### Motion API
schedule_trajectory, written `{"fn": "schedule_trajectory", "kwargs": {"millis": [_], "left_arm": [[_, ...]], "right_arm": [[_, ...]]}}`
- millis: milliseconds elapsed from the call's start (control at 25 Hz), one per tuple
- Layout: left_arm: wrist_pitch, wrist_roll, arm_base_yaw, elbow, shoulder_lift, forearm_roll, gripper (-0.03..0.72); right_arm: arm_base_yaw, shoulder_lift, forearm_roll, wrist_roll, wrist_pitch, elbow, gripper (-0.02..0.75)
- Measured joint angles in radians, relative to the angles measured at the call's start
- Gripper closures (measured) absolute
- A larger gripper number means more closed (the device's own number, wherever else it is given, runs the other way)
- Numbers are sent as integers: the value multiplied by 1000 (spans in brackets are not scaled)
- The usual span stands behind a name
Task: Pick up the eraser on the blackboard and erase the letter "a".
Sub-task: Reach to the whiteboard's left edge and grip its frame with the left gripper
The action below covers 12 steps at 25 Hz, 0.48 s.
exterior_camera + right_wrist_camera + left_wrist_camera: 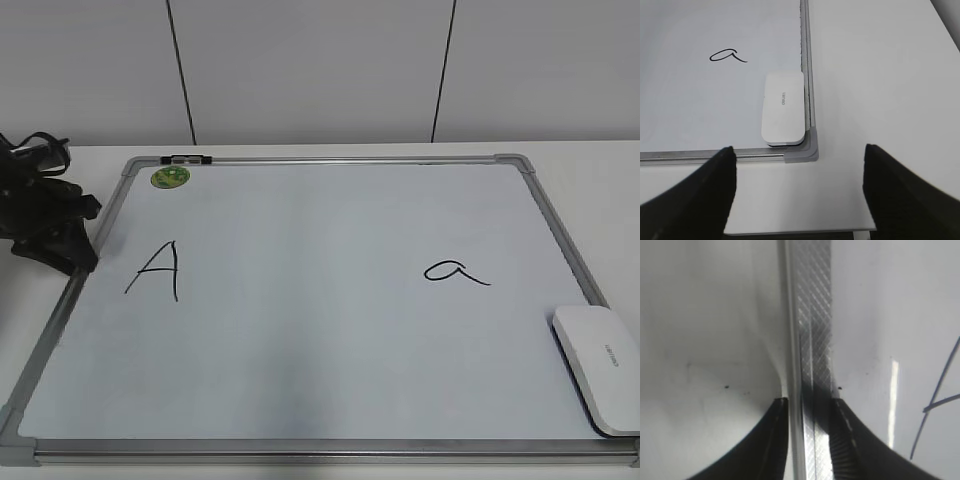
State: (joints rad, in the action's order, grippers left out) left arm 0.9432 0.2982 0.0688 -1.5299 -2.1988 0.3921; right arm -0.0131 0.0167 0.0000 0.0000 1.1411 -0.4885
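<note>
**Eraser at the board's lower right corner, both grippers apart from it**

At the far left of the exterior view, the left gripper (55, 235) is seen as a dark mass resting against the left edge of the blackboard (300, 330). In the left wrist view, its two black fingers (765, 440) are shown set on either side of the silver frame rail (812, 340), one over the table and one over the white writing surface; the jaws are parted around the rail, and whether the rail is actually pinched cannot be told.

A round green sticker (170, 178) is placed near the board's upper left corner, and a tall capital "A" (155, 270) is written below it. Strokes of this capital are caught at the right edge of the left wrist view.

Farther right, the letter "a" (455, 271) is written in thin black marker and is intact. The eraser (600, 365) is laid flat on the board to the lower right of that letter, well apart from it. In the right wrist view it is seen tucked into the board's corner, just beside the right frame rail.

The right gripper (797, 195) is held over the table (875, 75) short of that corner, its fingers (695, 195) spread wide with nothing between them.
</note>
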Motion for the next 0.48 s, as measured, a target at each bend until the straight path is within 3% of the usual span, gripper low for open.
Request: {"fn": "schedule_trajectory", "kwargs": {"millis": [320, 480], "left_arm": [[8, 0, 0, -5, 0, 2, 648], [10, 0, 0, -5, 0, 2, 656]], "right_arm": [[0, 0, 0, 0, 0, 0, 151], [0, 0, 0, 0, 0, 0, 151]]}}
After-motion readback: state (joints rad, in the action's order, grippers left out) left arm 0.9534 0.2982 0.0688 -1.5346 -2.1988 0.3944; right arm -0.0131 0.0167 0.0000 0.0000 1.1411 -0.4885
